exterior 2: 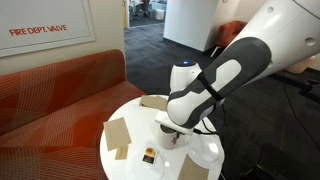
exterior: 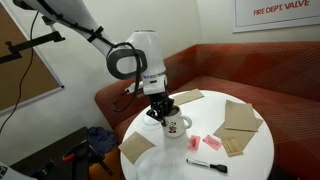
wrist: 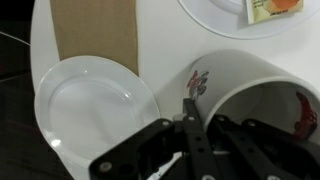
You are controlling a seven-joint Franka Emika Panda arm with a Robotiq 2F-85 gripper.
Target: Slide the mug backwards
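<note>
The white mug (exterior: 176, 126) with a red print stands near the middle of the round white table (exterior: 250, 160). In the wrist view the mug (wrist: 250, 85) fills the right side, with its red design facing the camera and its inside white. My gripper (exterior: 162, 110) holds the mug's rim. In the wrist view the gripper (wrist: 200, 108) straddles the mug's wall, one finger outside by the print and the other inside, closed on the wall. In an exterior view the arm hides part of the mug (exterior 2: 167, 126).
A flat white plate (wrist: 95, 105) lies right beside the mug. A brown napkin (wrist: 95, 30) lies past it, and a second plate (wrist: 225, 15) holds a yellow item. Brown napkins (exterior: 238, 120), a pink item (exterior: 210, 142) and a marker (exterior: 206, 163) lie on the table. A red sofa (exterior: 250, 70) curves behind.
</note>
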